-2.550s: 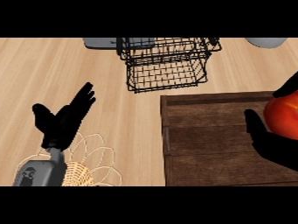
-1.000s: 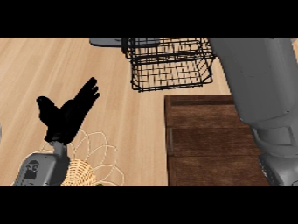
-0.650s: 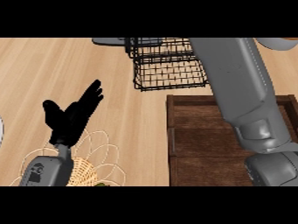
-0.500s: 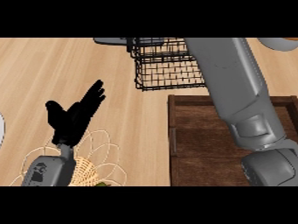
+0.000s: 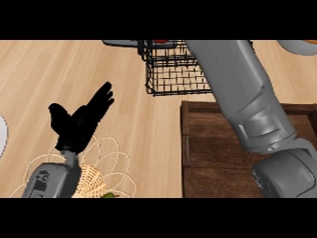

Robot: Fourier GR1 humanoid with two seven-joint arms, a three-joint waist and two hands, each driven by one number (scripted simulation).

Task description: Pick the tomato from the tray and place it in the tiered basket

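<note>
Since the tomato (image 5: 162, 41) left the wooden tray (image 5: 212, 153), the right arm has stretched over the wire basket (image 5: 175, 69), its fingers hidden, release likely remaining, while the left hand (image 5: 82, 121) rests with fingers straight.

You see bright, even light, soft sheen along the grey forearm (image 5: 247, 93) at centre right, faint shadow under the basket (image 5: 178, 69), no glare.
</note>
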